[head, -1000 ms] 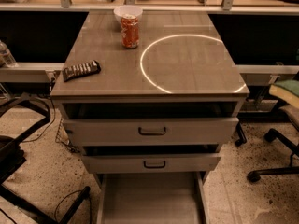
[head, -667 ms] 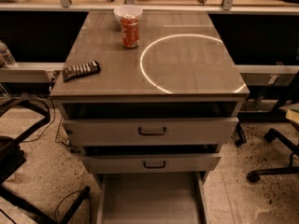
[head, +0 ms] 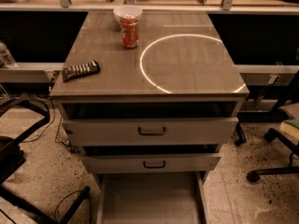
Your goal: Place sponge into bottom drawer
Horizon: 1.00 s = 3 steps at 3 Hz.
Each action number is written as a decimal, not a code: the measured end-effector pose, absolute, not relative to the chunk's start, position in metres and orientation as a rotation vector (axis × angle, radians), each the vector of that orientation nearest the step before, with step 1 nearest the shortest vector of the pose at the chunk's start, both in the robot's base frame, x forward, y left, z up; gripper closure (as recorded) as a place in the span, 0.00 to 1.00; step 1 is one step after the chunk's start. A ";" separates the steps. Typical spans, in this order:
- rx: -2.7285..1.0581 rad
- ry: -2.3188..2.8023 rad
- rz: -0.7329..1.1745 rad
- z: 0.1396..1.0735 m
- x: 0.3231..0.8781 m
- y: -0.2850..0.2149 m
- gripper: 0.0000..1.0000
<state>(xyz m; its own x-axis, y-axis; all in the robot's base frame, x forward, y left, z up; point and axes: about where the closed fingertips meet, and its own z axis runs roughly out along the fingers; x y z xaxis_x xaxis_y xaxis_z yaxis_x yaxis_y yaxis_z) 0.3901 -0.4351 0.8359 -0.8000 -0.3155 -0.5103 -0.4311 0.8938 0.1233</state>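
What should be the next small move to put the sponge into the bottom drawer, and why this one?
Probably bring the end effector, which is not in view, with the sponge toward the bottom drawer. The sponge is at the right edge of the view, apparently held in the gripper, and the bottom drawer is already pulled out, so putting the sponge inside seems to be the step that is missing.

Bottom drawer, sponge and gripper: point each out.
bottom drawer (head: 149, 202): camera view, bare floor.
sponge (head: 293, 124): camera view, right edge, green top.
gripper (head: 289, 112): not in the camera view.

tool (head: 291, 117) out of view
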 end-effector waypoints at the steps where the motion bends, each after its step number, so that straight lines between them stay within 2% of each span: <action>1: -0.649 2.643 0.372 0.751 0.374 -0.467 1.00; 2: -0.845 2.672 0.486 0.673 0.356 -0.493 1.00; 3: -1.138 2.643 0.655 0.606 0.337 -0.494 1.00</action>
<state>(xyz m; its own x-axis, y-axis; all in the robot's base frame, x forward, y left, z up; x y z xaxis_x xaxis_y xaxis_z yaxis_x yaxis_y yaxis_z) 0.3375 -0.4935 0.6058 -0.6875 -0.6423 -0.3388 -0.7262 0.6080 0.3210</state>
